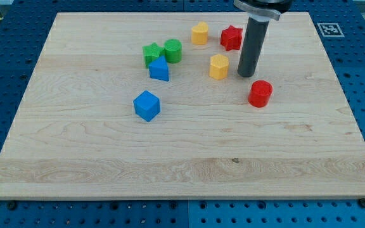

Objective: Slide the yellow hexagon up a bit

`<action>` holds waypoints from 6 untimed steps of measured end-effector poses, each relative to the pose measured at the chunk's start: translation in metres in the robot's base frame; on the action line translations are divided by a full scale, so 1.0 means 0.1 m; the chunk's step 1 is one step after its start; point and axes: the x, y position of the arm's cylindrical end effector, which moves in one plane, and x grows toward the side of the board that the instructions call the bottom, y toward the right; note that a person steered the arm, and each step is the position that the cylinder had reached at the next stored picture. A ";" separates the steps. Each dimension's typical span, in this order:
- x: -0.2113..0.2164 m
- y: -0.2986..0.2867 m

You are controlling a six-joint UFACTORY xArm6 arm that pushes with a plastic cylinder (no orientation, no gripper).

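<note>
A straight dark cylindrical rod (249,45) under a grey collar.

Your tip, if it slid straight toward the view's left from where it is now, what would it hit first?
My tip sits just right of the lower yellow hexagon, so that block would likely come first. Beyond it lies the blue block. Depth is hard to judge; the tip might pass slightly below the hexagon.

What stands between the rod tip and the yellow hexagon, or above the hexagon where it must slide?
Nothing visible blocks either way. My tip sits just to the view's right of the yellow hexagon, with bare board between them. Toward the view's top, the other yellow block lies up and left, the red star up and right, leaving a gap.
</note>
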 end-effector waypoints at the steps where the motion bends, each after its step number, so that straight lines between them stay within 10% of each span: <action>1: 0.22 -0.29; 6: 0.04 -0.33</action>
